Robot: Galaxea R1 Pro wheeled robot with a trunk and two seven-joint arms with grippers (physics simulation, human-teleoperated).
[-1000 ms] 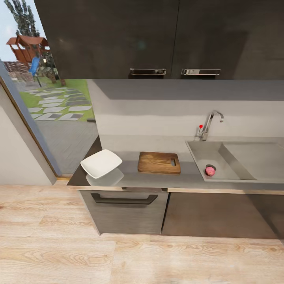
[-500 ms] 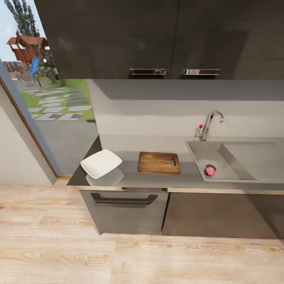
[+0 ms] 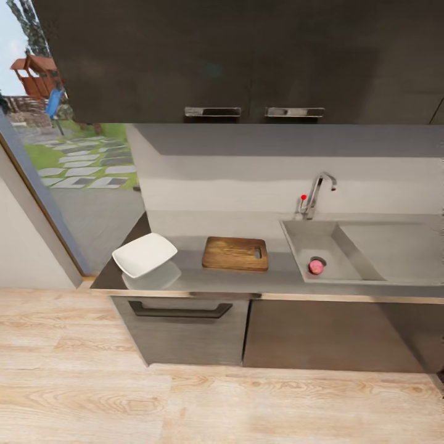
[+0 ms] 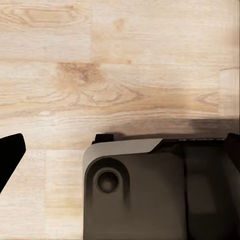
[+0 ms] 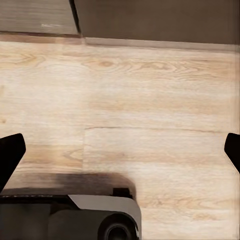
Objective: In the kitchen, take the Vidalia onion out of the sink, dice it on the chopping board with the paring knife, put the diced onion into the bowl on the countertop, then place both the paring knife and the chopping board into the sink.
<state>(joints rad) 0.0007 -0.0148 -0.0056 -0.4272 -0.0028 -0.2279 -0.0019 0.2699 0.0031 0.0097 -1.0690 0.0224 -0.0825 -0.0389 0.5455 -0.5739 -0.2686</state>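
Observation:
The pinkish Vidalia onion point(image 3: 316, 266) lies in the grey sink point(image 3: 327, 240), by the drain at the basin's front. Left of the sink, the brown chopping board point(image 3: 235, 253) lies flat on the grey countertop point(image 3: 283, 280), with the white square bowl point(image 3: 145, 254) further left near the counter's end. The paring knife is out of view. In the left wrist view my left gripper point(image 4: 120, 150) stands open over the wooden floor and my own base. My right gripper point(image 5: 120, 152) is open too, above floor in front of the cabinet fronts. Neither holds anything.
Dark wall cabinets point(image 3: 246, 61) hang above the counter. A chrome tap point(image 3: 316, 194) stands behind the sink, and a drainboard point(image 3: 394, 246) lies to its right. A glass door point(image 3: 80, 172) to the garden is at the left. Wooden floor point(image 3: 185, 401) separates me from the counter.
The whole head picture has shifted a little to the left, so the camera has moved. The onion, board and bowl keep their places on the counter and in the sink.

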